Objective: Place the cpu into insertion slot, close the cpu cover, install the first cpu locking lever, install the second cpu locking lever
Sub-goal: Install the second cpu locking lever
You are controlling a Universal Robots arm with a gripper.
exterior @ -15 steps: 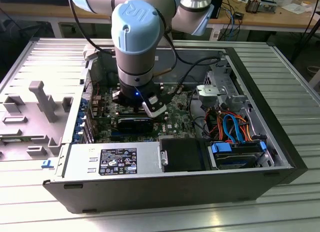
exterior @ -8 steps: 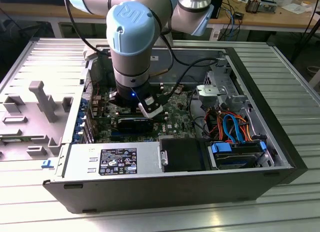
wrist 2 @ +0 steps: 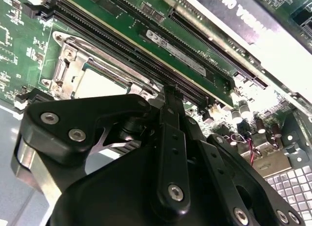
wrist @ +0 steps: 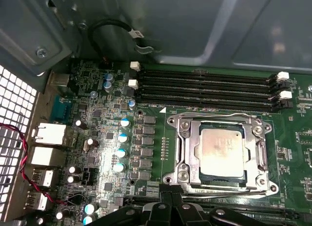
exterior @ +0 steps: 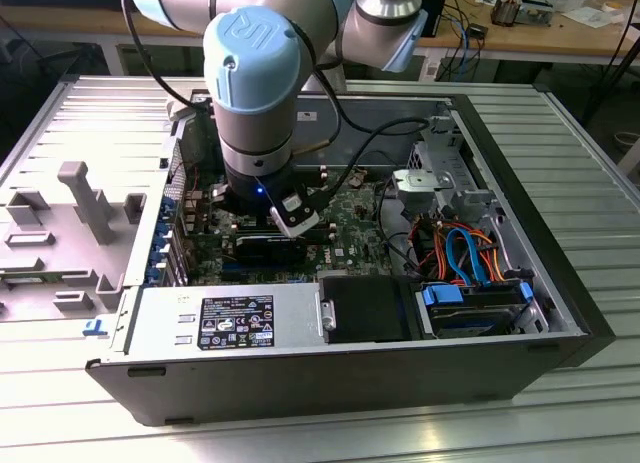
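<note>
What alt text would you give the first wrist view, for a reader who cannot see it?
A silver-topped cpu sits in the insertion slot of a green motherboard, with the cpu cover closed over its edges. Four long memory slots run beside the socket, and the black gripper is near the socket's edge.

Memory slots (wrist: 204, 87), probably empty.

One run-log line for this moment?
cpu: seated in insertion slot | cpu cover: down over it | claw: at the socket's edge, holding nothing visible
</note>
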